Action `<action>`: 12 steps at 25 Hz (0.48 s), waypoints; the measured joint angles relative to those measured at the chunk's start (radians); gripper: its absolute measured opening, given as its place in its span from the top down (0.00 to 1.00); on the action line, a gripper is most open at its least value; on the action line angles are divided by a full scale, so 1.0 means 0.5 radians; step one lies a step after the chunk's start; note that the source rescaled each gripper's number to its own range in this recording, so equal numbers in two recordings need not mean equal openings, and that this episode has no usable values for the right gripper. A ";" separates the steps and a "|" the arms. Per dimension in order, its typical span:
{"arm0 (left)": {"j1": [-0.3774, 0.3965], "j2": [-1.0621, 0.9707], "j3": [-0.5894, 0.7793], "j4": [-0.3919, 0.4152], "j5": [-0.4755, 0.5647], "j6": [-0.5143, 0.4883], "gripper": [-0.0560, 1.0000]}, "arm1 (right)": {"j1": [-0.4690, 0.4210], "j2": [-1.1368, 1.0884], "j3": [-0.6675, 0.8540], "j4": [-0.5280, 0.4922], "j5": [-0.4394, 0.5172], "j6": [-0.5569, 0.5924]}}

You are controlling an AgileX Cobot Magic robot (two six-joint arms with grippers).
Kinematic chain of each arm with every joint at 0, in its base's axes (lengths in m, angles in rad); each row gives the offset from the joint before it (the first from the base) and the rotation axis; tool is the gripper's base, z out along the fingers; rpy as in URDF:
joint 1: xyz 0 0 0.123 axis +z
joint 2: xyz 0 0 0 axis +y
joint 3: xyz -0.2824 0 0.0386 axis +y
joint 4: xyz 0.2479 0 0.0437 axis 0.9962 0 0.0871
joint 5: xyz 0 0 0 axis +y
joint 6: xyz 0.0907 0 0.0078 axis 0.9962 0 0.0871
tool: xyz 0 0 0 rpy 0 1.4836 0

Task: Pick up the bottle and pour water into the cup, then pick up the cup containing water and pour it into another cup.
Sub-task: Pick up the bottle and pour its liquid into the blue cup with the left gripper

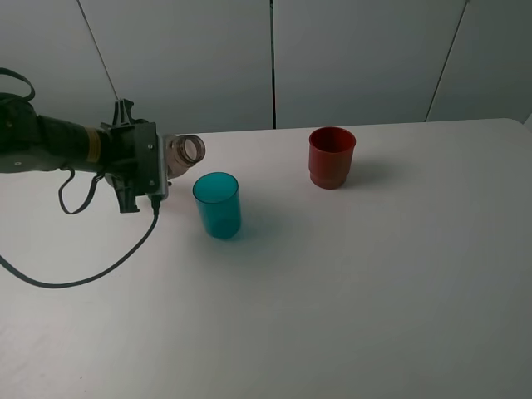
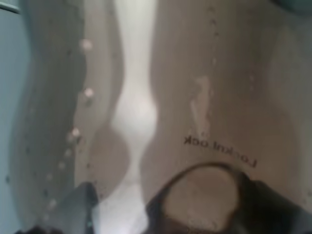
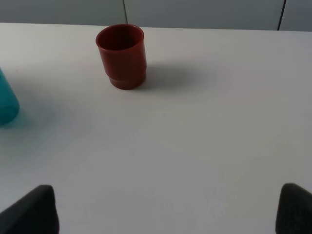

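Bottle (image 1: 184,152) first: we see this clear greyish plastic bottle lifted off the white table (image 1: 374,291) and tipped over almost flat. Its open, uncapped mouth points toward the teal cup (image 1: 218,204). In the high view the mouth sits just left of and behind that cup's rim, close to it. We cannot tell whether it hangs right over the opening.

The left gripper (image 1: 165,163) is clenched around the bottle's body, left of the teal cup, with its arm reaching in from that side. A black cable (image 1: 100,270) droops from the arm to the table, left of the cup.

From the left wrist camera the bottle (image 2: 195,97) fills nearly everything. We see small droplets clinging to its wall, mirrored dark lettering on the plastic, and the dark fingers (image 2: 273,214) pressed against it.

The teal cup stands upright on the table. We cannot make out whether it holds water.

The red cup (image 1: 332,156) stands upright too, right of and behind the teal cup and well apart from it. Its stepped base is plain in the right wrist view (image 3: 121,56).

The right gripper (image 3: 163,212) is released. Its two dark fingertips stand wide apart above bare table with nothing between them, and from there only a sliver of the teal cup (image 3: 7,100) shows.
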 joint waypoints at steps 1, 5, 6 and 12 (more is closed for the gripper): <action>-0.010 0.000 -0.009 0.018 0.026 0.009 0.94 | 0.000 0.000 0.000 0.000 0.000 0.000; -0.066 0.000 -0.023 0.035 0.128 0.108 0.94 | 0.000 0.000 0.000 0.000 0.000 0.000; -0.071 0.000 -0.023 0.035 0.144 0.129 0.94 | 0.000 0.000 0.000 0.000 0.000 0.000; -0.076 0.000 -0.026 0.039 0.218 0.170 0.94 | 0.000 0.000 0.000 0.000 0.000 0.000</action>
